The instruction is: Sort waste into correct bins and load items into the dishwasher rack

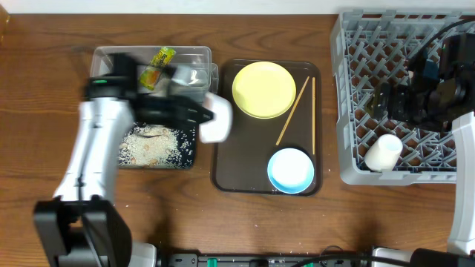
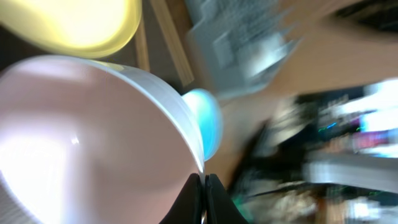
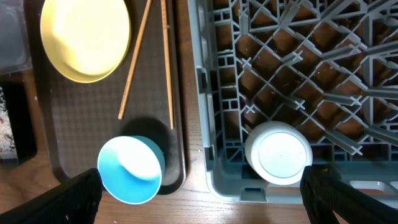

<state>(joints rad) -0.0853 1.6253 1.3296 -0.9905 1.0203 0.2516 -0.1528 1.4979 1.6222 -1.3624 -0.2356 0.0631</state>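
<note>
I judge the waste sorted: wrapper (image 1: 162, 55) in the clear tub (image 1: 197, 53), rice (image 1: 152, 147) in the black tray (image 1: 190, 162). Only the cup (image 1: 382, 153) is in the rack (image 1: 347, 111). My left claw (image 2: 203, 198) pinches the white bowl (image 1: 217, 122) beside the black tray; my right claw (image 3: 200, 182) hangs spread over the rack. Plate (image 1: 263, 89), blue bowl (image 1: 290, 170) and chopsticks (image 1: 295, 110) are left on the brown tray (image 1: 237, 148).

A dark brown wooden table (image 1: 44, 89) takes up nearly all I can see from here, its grain running left to right. Soft, even light falls from above and casts only short shadows. Along the near edge lies a black tangle of cables (image 1: 326, 256), with a small green glow among them.
</note>
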